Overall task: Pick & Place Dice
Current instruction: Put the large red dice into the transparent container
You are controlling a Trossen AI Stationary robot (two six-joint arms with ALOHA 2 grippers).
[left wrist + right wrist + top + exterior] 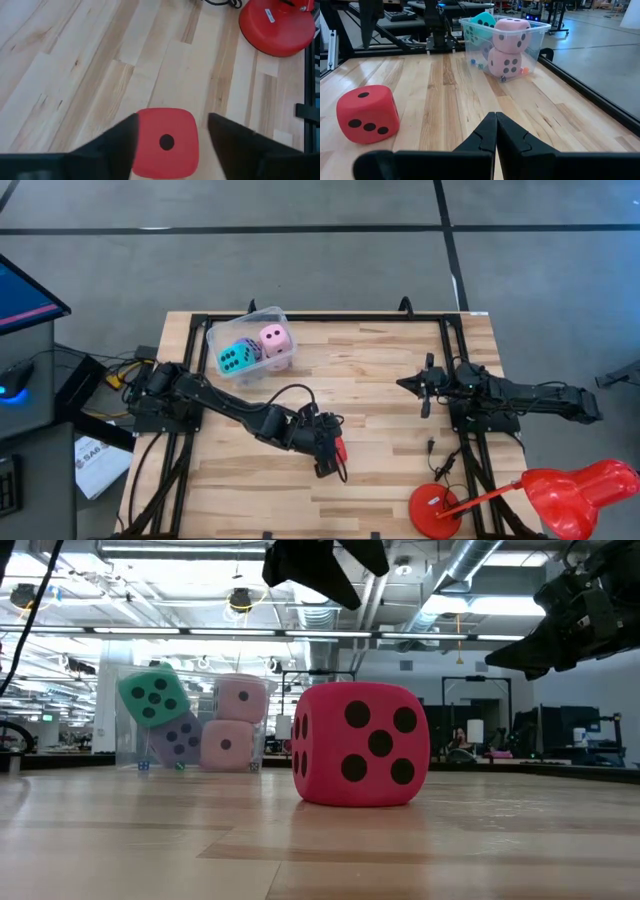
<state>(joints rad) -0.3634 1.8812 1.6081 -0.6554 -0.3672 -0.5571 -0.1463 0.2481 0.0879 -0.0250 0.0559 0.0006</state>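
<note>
The red die (360,745) rests on one flat face on the wooden table, one pip up in the left wrist view (166,142). My left gripper (172,122) hangs open above it, a finger on either side in that view and clear of it in the low view (320,565). From above, the gripper (335,455) hides most of the die (341,448). A clear tub (215,332) at the far left holds a cyan die (235,359), a violet die (180,737) and two pink dice (511,35) (504,62). My right gripper (496,125) waits shut at the right (412,383).
A red lamp (575,490) with a round red base (435,510) stands at the table's near right corner; the base also shows in the left wrist view (277,25). Bare wood lies between the red die and the tub. Black frame rails run along the table's edges (455,360).
</note>
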